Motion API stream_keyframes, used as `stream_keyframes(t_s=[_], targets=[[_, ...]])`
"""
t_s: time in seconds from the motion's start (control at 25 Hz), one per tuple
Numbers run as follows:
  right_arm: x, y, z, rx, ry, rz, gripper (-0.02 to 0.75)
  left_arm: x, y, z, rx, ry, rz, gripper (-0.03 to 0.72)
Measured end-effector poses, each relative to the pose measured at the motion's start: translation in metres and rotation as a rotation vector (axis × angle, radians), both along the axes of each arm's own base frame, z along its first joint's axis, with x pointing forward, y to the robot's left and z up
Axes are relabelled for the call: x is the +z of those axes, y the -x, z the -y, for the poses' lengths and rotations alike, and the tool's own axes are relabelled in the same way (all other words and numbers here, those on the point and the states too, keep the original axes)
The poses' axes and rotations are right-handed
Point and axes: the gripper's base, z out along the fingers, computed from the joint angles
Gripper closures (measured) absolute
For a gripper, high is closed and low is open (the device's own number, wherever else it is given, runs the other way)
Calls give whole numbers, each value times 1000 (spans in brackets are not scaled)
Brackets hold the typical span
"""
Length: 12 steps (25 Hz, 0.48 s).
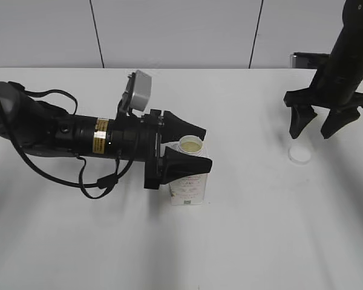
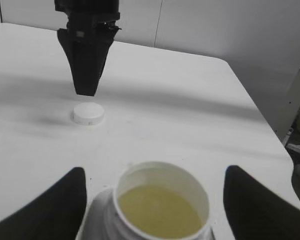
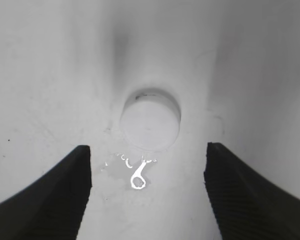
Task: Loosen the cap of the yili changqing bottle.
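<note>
White cap point(image 1: 300, 154) lies off the bottle point(image 1: 188, 181), job done; right gripper point(image 1: 319, 125) gapes empty above it, left gripper point(image 1: 190, 154) straddles the bottle, grip unclear.

A plain white tabletop point(image 1: 248, 241) carries a small squat white plastic bottle point(image 1: 188, 187), standing upright and uncapped, and well apart to its right a small round white screw cap point(image 1: 300, 154), lying flat.
</note>
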Motion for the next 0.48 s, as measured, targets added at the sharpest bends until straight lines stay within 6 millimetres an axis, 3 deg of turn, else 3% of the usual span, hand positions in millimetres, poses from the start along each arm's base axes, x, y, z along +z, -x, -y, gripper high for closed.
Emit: stream_keyframes(t_s=[0.32,0.48], targets=[[38,-15,-2,18,-8,44,181,22,0,0,5,20,32,176],[53,-23,-3,15,-13,99,181,45,1,0,11,41,59,176]])
